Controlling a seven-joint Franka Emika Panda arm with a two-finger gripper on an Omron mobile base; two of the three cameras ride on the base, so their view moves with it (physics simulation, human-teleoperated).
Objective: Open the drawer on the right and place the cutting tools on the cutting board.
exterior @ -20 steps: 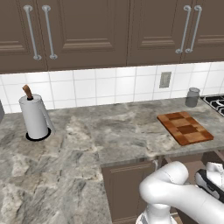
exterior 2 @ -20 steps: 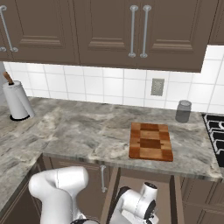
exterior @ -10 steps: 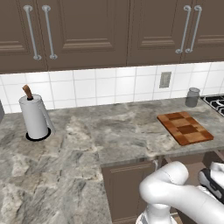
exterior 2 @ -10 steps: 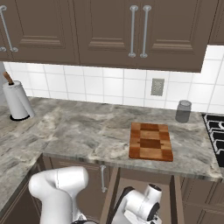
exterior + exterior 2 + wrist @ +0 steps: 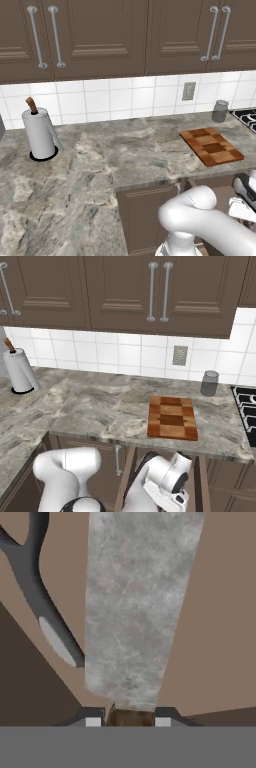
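The grey marble counter (image 5: 100,406) has much free surface around the checkered cutting board (image 5: 172,417), which lies near its front edge, with a small grey jar (image 5: 209,383) behind it near the wall. Below this edge, the gripper (image 5: 128,719) is inside the brown drawer (image 5: 220,612). Its fingers are narrow on the brown handle of a knife (image 5: 137,607), whose wide grey blade points away, beside a dark curved utensil (image 5: 37,587).

Checkered cutting board (image 5: 171,418) lies flat on counter; grey knife blade (image 5: 135,612), seemingly in drawer.
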